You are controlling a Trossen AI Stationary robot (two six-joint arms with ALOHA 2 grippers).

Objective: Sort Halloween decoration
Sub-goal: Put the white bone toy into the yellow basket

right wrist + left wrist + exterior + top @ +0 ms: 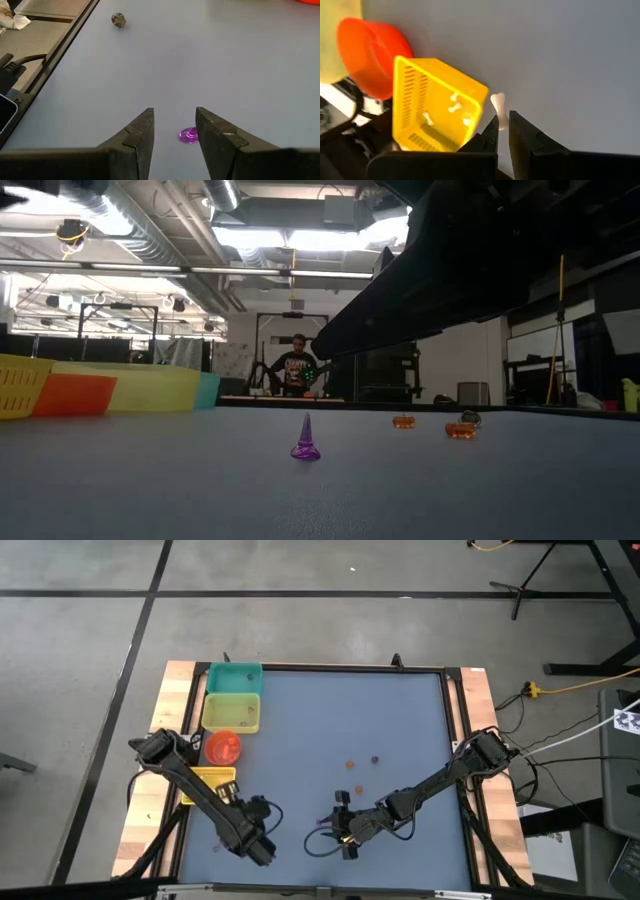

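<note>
My left gripper [503, 123] is shut on a small white bone [498, 106] and hangs beside the yellow basket [418, 90], which holds several white bones [453, 103]. In the high view it is near the table's front edge [264, 848]. My right gripper [174, 120] stands open low over the table, its fingers short of a purple witch hat [189, 135] that stands on its brim [306, 452]. Two orange pumpkins [403, 421] [461, 430] and a dark ball [118, 19] lie farther off on the table. My left gripper pinches the bone's lower end [502, 121] between its two fingertips. The rest of the bone sticks out beyond the tips. The fingers slant downward, and the bone is lifted clear of the table.
A teal bin [235, 678], a yellow-green bin [232, 712] and a red bowl [223, 747] stand in a row at the left, behind the yellow basket [208, 783]. The blue table top [400, 720] is bare toward the far right. A person stands in the room beyond [297, 370].
</note>
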